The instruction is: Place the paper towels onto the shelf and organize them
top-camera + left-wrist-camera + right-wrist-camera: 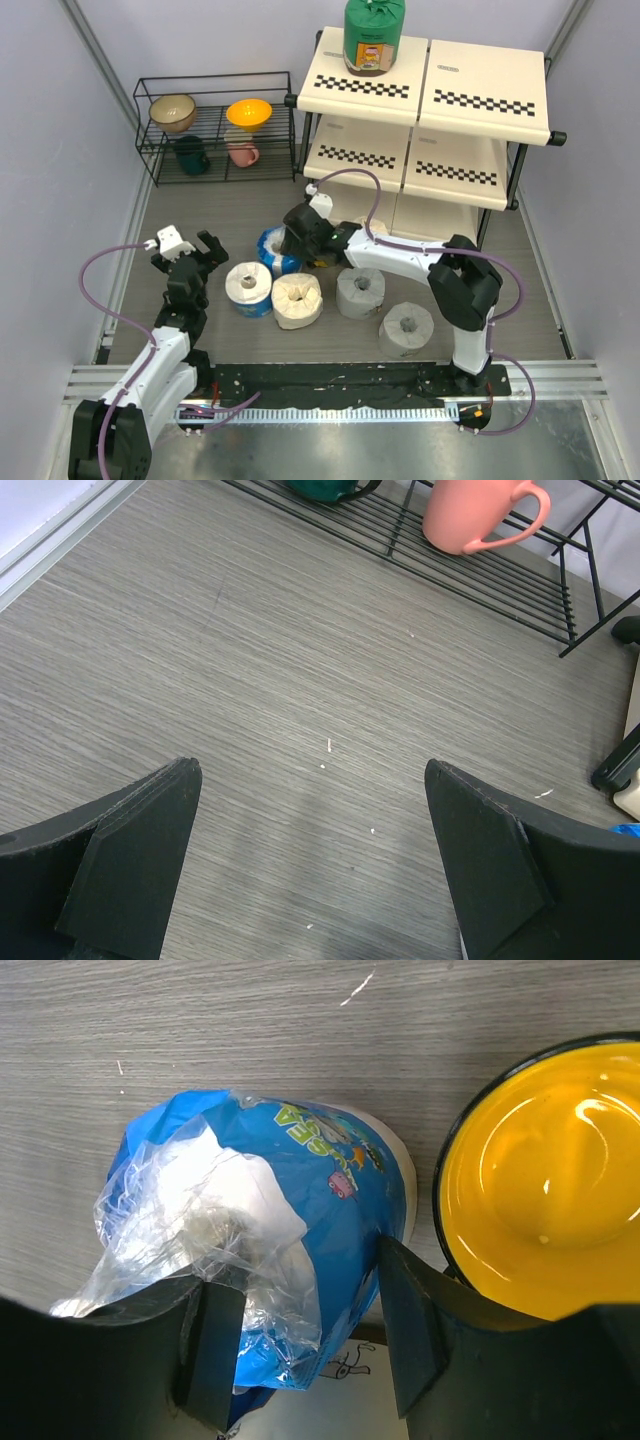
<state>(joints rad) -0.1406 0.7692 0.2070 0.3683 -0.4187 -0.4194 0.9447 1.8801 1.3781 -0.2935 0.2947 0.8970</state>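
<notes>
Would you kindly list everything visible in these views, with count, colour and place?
shelf: one, cream-white, black frame, back right.
wire rack: one, black, back left.
green-wrapped roll: one, green, shelf's top tier.
blue-wrapped roll: one, blue, tabletop, behind the row.
blue-and-white roll: one, tabletop, row's left end.
cream roll: one, tabletop, beside it.
grey-white rolls: two, tabletop, further right.
bowls: two, beige and orange-yellow, in the rack.
mugs: two, dark green and pink, in the rack.
yellow cup: one, beside the blue-wrapped roll.
left gripper: one, black, open above the tabletop.
right gripper: one, black, straddling the blue-wrapped roll.
</notes>
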